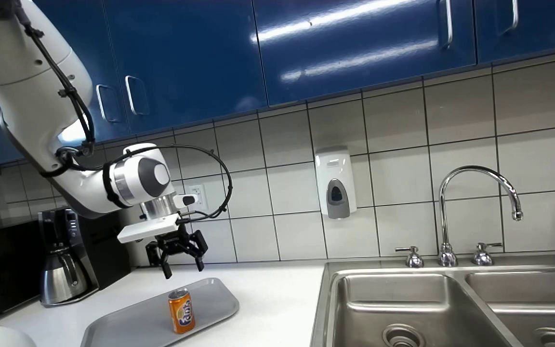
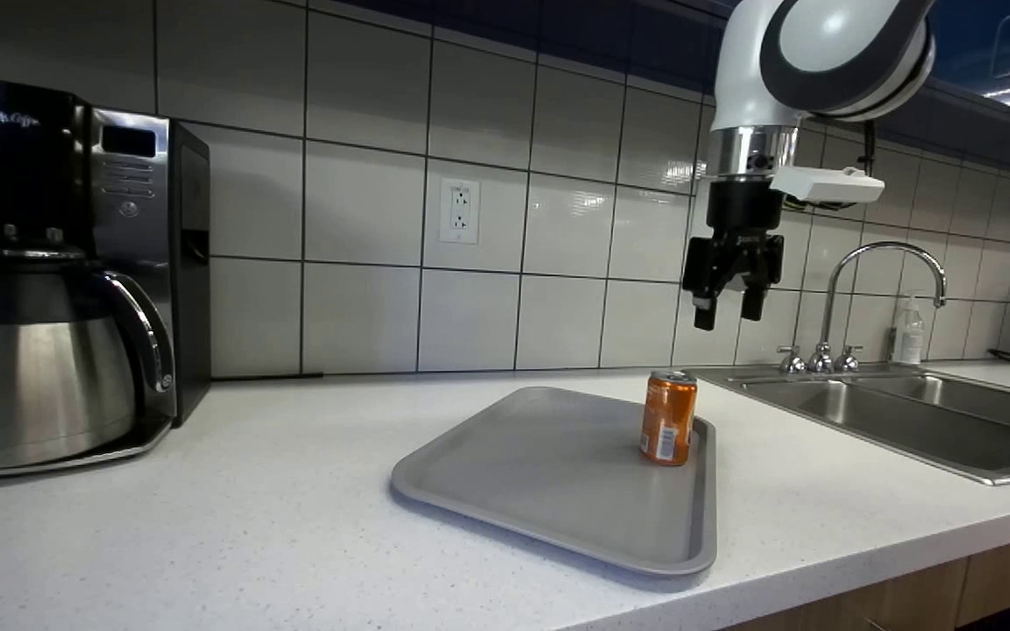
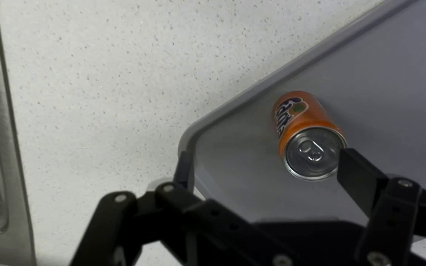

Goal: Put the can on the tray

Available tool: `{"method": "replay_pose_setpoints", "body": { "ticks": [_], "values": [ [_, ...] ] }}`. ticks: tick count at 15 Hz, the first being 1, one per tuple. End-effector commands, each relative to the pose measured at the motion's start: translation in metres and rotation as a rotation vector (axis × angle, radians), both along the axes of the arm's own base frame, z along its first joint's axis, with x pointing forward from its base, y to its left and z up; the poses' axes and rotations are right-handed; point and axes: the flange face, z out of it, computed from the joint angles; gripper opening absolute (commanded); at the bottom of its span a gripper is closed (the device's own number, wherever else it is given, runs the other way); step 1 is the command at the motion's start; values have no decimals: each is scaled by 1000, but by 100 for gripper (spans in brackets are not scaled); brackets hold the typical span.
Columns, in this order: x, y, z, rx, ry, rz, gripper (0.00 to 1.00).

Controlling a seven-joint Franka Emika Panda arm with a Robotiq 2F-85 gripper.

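Can (image 2: 669,419): one, small, orange, silvery top (pull-tab uppermost). Stands upright on the tray (image 2: 540,464), just inside the rim, near the corner closest to the sink (image 1: 388,296).

Gripper (image 1: 184,270): one, black. Fingers (image 3: 361,177) spread well apart, nothing held between them; tips higher than the lid in both exterior views, with a visible gap.

Governing relation: can lies below the gripper, long axis vertical. In the wrist view its lid falls between the two fingers' outlines, far nearer the finger at that view's right. Whether it stands squarely beneath the tips is hard to tell, height and sideways offset being poorly separated from these angles.

Arm (image 1: 36,130): one, white. Reaches from high up over the counter (image 2: 295,526), wrist bent so that the gripper points down.

Condition, as judged: placement looks complete, the can being on the tray and free. The coming move would then be a shift sideways toward the sink and slightly down; a sideways sweep at the can's height could topple so upright a piece.
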Motion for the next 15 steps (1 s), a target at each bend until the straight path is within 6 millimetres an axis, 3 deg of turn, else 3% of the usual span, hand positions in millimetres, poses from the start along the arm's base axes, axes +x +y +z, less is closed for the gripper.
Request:
{"method": "replay_pose_setpoints", "body": {
  "ticks": [1,5,8,9,12,15],
  "values": [
    [-26,-24,11,20,-19,-34,100],
    [-30,-41,11,31,-14,-90,100],
    [-15,-68,-4,39,62,-212,100],
    [-21,-51,3,35,19,-141,100],
    [-19,-69,-8,38,48,-187,100],
    [-18,-70,-10,38,52,-189,100]
  ]
}}
